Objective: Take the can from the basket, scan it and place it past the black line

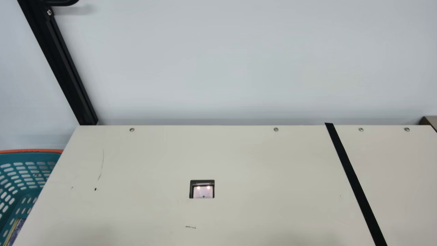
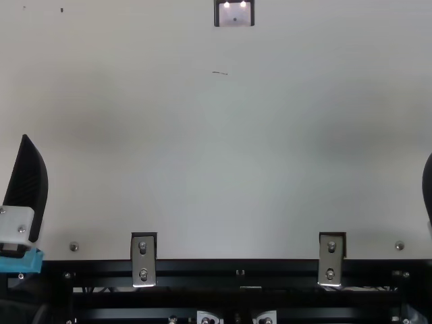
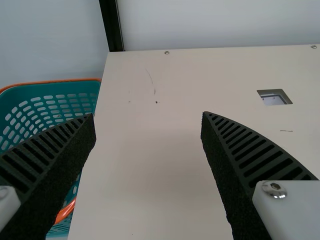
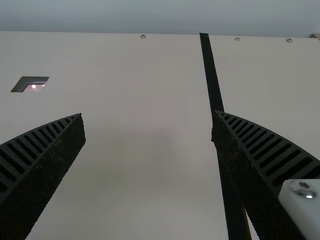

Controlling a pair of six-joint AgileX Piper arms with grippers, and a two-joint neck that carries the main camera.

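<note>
The main view shows a teal plastic basket [image 1: 30, 158] off the left edge of the cream surface [image 1: 256, 171]; the top view, left gripper [image 2: 27, 182] and right gripper [image 2: 428, 189] near its front edge — each wrist view, spread fingers [image 3: 55, 155].

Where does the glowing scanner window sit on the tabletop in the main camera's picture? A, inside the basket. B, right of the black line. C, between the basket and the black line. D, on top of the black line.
C: the scanner window lies right of the basket and left of the black line.
</note>
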